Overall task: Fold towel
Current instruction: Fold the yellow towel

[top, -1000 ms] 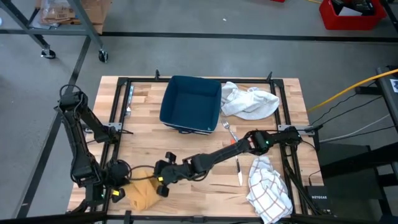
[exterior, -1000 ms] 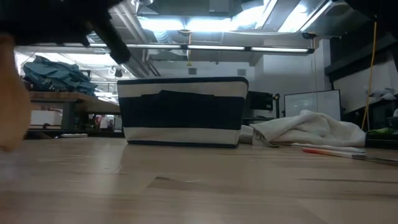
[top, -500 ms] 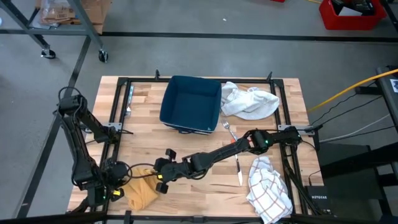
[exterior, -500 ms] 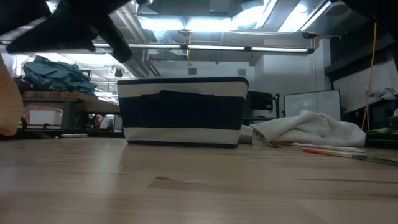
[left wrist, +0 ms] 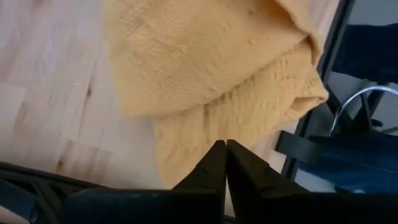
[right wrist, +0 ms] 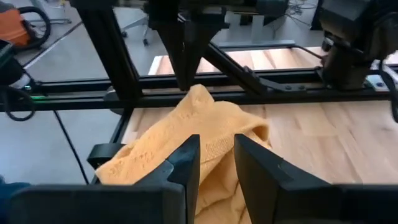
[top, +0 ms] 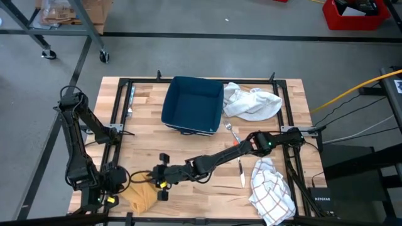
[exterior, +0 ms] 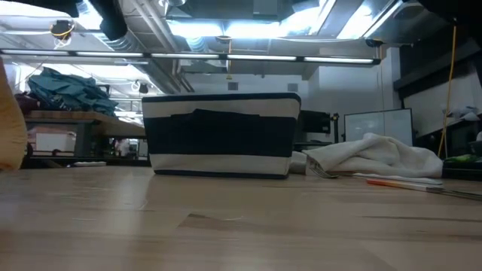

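Low view, table level. Wooden table (exterior: 241,226) fills the lower half of the frame. Navy-and-white striped bin (exterior: 221,135) at centre, standing on the table. White cloth (exterior: 376,156) heaped at right, just beside the bin. Thin utensil with an orange handle (exterior: 395,183) lying in front of the cloth. Yellow towel (exterior: 9,124) edge at far left. Dark arm part (exterior: 113,19) at upper left.
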Tool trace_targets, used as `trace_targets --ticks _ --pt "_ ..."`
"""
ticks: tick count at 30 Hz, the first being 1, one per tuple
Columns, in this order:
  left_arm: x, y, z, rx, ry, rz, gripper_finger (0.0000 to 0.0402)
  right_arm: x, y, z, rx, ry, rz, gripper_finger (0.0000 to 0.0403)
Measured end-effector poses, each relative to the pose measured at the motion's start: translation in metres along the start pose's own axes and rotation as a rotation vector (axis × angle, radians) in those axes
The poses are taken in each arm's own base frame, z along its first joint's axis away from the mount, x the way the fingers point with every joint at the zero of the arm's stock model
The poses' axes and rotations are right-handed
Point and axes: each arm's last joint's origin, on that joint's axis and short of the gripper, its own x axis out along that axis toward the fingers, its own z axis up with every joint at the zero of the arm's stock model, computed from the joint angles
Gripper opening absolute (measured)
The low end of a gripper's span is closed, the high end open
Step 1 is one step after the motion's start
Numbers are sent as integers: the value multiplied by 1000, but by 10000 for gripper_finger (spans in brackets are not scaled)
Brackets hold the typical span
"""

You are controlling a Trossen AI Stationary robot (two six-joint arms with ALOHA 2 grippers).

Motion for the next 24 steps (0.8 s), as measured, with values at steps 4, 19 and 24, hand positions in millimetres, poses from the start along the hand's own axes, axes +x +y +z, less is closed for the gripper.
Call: trace_targets --ticks 4,19,24 --pt "0 -1 0 24 -1 -4 4 0 1 0 3 -2 6 102" --pt "2 -1 10 260 -167 22 15 0 2 0 294 9 25 102" --pt "4 0 24 385 -277 81 15 0 1 0 295 9 24 102"
